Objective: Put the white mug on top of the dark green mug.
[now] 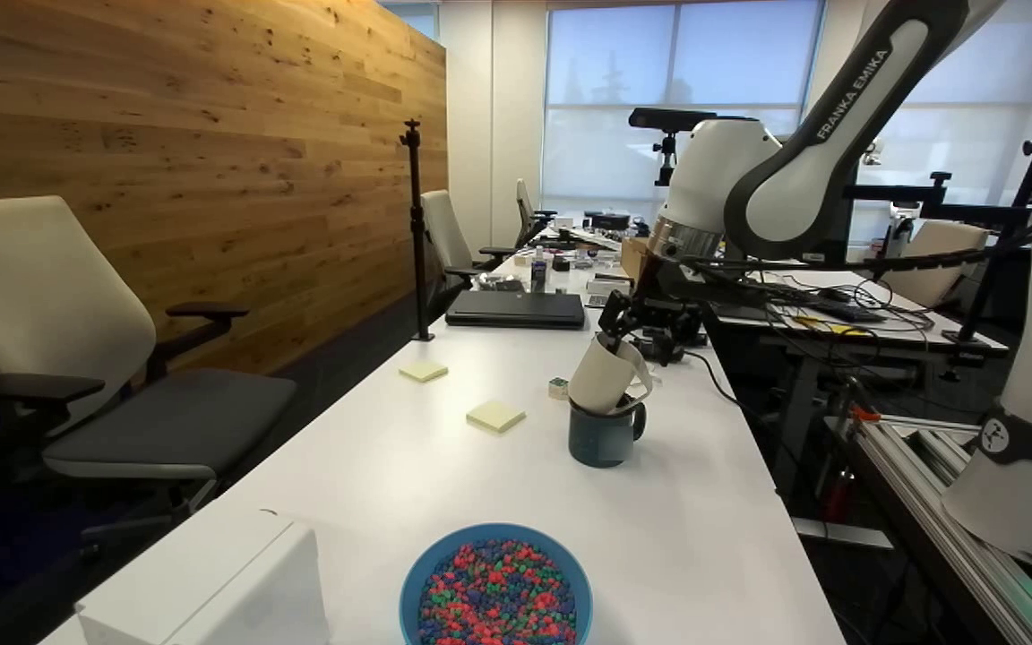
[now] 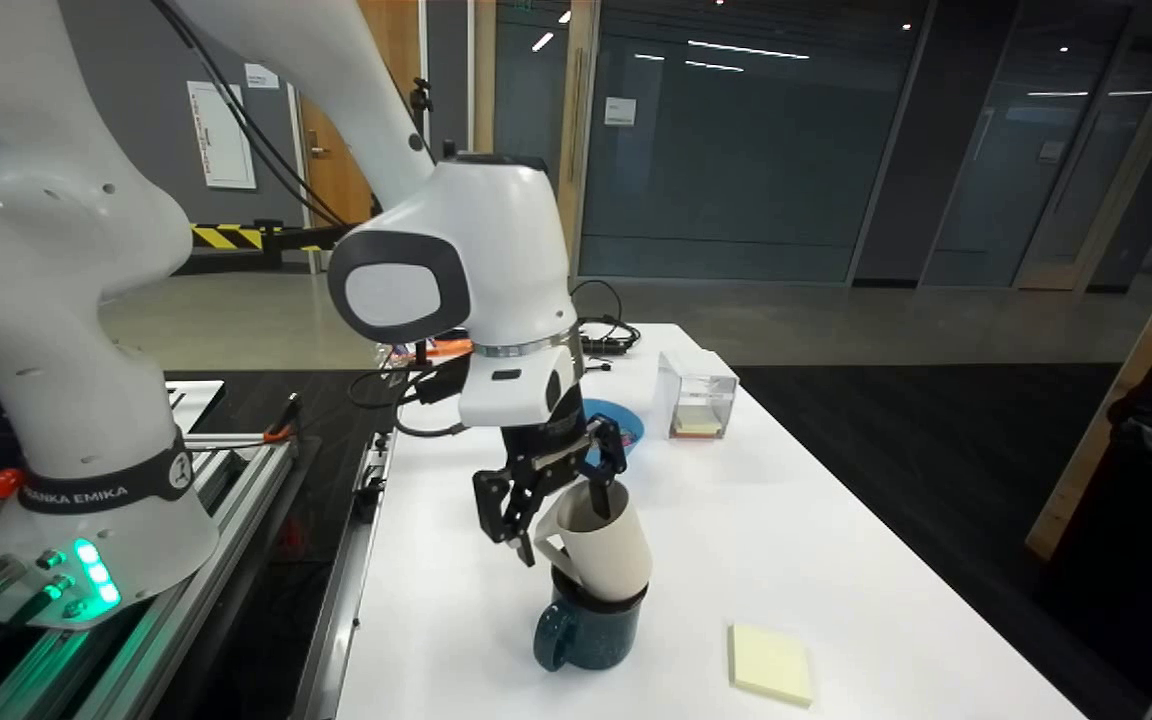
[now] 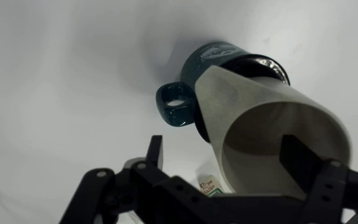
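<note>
Wrist view: gripper (image 3: 222,144) inspected, fingers (image 3: 295,160) spread wide, one inside the white mug (image 3: 269,124), one outside past its handle (image 3: 214,96); nothing clamped. From where I stand, the white mug leans, base down, in the mouth of the dark green mug (image 2: 598,632), which stands upright on the table (image 2: 726,560) as its support. Probable cause of the tilt: handle meeting the rim, or the inner finger propping it; contact cannot be told. Judgement: stacking nearly finished; the finger should draw out slowly, lest it topple both
</note>
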